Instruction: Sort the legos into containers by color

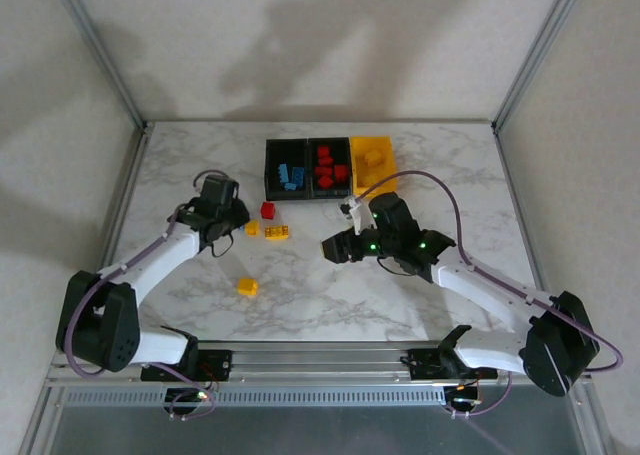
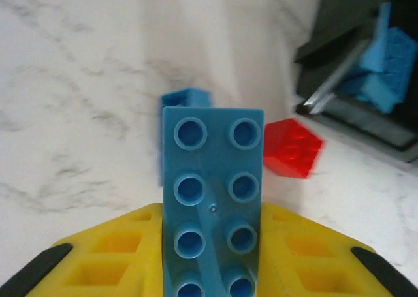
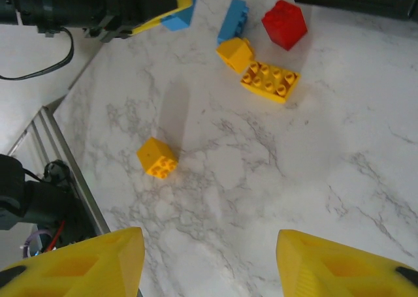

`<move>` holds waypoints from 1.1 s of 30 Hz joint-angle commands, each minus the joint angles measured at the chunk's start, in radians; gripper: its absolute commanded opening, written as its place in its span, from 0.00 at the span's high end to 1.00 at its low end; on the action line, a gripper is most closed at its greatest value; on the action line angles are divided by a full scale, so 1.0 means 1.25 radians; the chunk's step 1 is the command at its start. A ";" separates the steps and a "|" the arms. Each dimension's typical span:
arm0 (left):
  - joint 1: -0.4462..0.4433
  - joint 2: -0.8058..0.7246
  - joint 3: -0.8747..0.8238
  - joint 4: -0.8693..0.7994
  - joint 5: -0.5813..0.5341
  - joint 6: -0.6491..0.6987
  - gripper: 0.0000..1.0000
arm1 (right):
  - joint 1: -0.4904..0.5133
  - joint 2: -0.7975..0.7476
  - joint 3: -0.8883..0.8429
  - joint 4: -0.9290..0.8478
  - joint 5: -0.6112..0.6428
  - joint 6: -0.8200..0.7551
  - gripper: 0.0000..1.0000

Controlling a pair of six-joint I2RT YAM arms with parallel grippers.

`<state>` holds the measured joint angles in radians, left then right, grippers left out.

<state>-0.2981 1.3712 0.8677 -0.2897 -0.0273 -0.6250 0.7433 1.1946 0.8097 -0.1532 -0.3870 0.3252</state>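
My left gripper (image 2: 212, 212) is shut on a long blue lego (image 2: 212, 153), which stands up between its yellow fingers. Behind it on the table lie another blue lego (image 2: 186, 100) and a red one (image 2: 292, 148). The containers stand at the back: a black bin with blue legos (image 1: 287, 170), a black bin with red legos (image 1: 329, 167) and a yellow bin (image 1: 373, 163). My right gripper (image 3: 209, 264) hangs open above bare marble. Ahead of it lie a yellow cube (image 3: 157, 158), a wide yellow brick (image 3: 270, 81), a small yellow brick (image 3: 235, 53), the blue lego (image 3: 232, 20) and the red lego (image 3: 284, 24).
The left gripper (image 1: 236, 222) is just left of the loose bricks, and the right gripper (image 1: 335, 247) is to their right. A metal rail (image 1: 320, 355) runs along the near table edge. Frame posts stand at the back corners.
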 commanded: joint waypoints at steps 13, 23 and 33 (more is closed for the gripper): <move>-0.108 0.391 0.465 -0.066 -0.010 0.022 0.76 | 0.001 -0.054 -0.018 0.002 0.082 0.032 0.44; -0.104 0.625 0.736 -0.162 -0.032 0.040 0.75 | -0.001 -0.097 -0.019 -0.032 0.123 0.044 0.44; -0.095 0.699 0.812 -0.190 -0.031 0.029 0.65 | -0.002 -0.125 -0.008 -0.072 0.155 0.041 0.44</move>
<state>-0.4236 2.2303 1.8408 -0.4808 -0.0498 -0.5983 0.7429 1.0527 0.7944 -0.2138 -0.2218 0.3706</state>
